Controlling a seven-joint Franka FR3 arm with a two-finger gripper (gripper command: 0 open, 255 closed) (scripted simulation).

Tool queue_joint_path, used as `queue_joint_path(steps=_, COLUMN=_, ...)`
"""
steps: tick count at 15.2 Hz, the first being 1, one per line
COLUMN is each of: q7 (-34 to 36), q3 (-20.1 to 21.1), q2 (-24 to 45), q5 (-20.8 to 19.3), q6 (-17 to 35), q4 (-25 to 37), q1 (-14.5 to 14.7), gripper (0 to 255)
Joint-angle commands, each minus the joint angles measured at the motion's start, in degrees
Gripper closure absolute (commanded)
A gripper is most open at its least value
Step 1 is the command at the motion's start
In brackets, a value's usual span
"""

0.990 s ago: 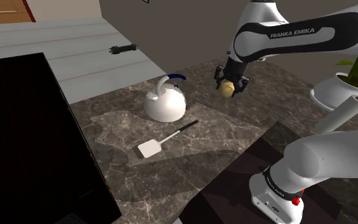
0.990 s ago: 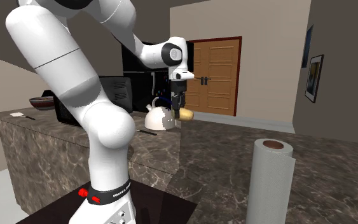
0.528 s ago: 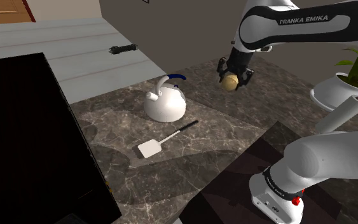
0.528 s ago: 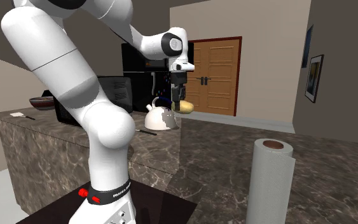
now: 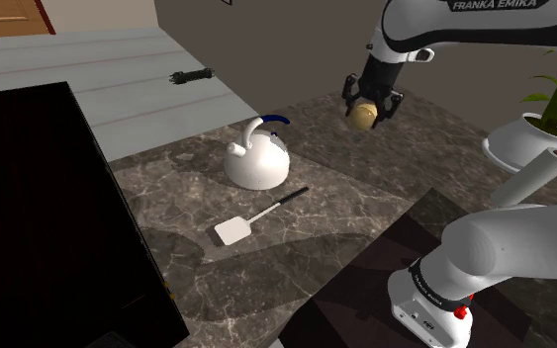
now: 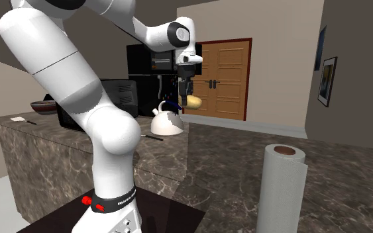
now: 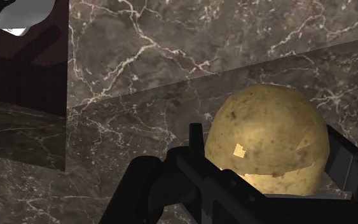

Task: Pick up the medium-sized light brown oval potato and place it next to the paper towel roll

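Above the marble counter's far side, the light brown potato is hanging clasped in the black gripper.
Its long axis is probably lying level across the fingers. The paper towel roll is standing well apart, right of it and nearer the stand in the shoulder view; the second exterior view is laying out that gap, the wrist view the grip itself.

The arm has glossy white, rounded segments with dark grey joint bands. White lettering reads FRANKA EMIKA. The gripper is all black. The base carries small red marks.
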Motion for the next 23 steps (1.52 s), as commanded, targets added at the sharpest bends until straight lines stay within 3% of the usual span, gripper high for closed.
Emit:
queue_joint_path(steps=1, q7=-0.08, q3=-0.21, q2=-0.24, q5=-0.10, q6=-1.73, q4=1.47, q1=-0.06, gripper=255)
queue_joint_path(steps=19, q7=-0.20, q3=-1.31, q2=0.78, q5=-1.06, q6=-15.21, q4=15.94, q1=-0.66, gripper=255)
queue_joint_path(steps=23, q7=-5.89, q3=-5.90, q2=-1.63, q5=-3.03, q6=-15.33, q4=13.52, q1=-2.19, gripper=255)
